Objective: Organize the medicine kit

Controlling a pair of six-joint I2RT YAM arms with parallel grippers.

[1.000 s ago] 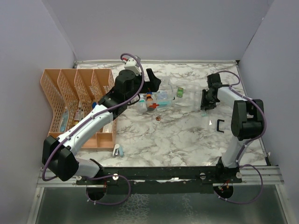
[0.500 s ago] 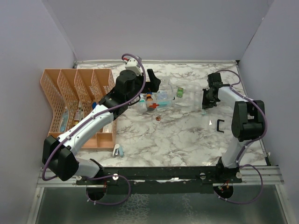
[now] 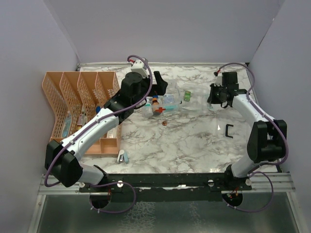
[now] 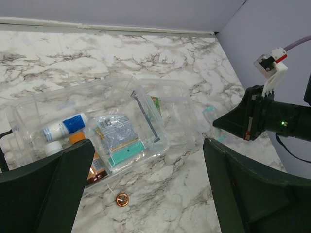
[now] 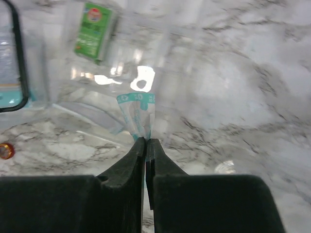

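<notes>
The medicine kit [image 4: 58, 97] lies on the marble worktop [image 3: 194, 141], toward the back and a little left of the middle. It is of clear plastic, so it is difficult to tell where the box ends and where the lid begins. A thin black bar [image 4: 146, 118] runs across its middle.

Inside the kit, at its left end, there is a white bottle with a blue label [image 4: 65, 128] and just beside it an orange cap [image 4: 77, 138]. Next to them, toward the black bar, lies a sachet with a teal band [image 4: 119, 141]. A small green box [image 4: 155, 103] is seen at the far side of the kit, right of the black bar. A small copper round thing [image 4: 122, 198] lies on the worktop just in front of the kit.

The left gripper [image 4: 147, 145] hangs above the kit, with its jaws spread wide and nothing between them.

The right gripper [image 5: 146, 141] is at the right of the kit. Its jaws are pressed together and they pinch the edge of a clear packet with teal print [image 5: 137, 109]. I cannot tell if the packet touches the worktop.

An orange lattice organizer [image 3: 73, 107] stands well apart at the left of the kit. A black U-shaped clip [image 3: 229, 131] lies on the worktop at the right of the kit, nearer to the arm bases.
</notes>
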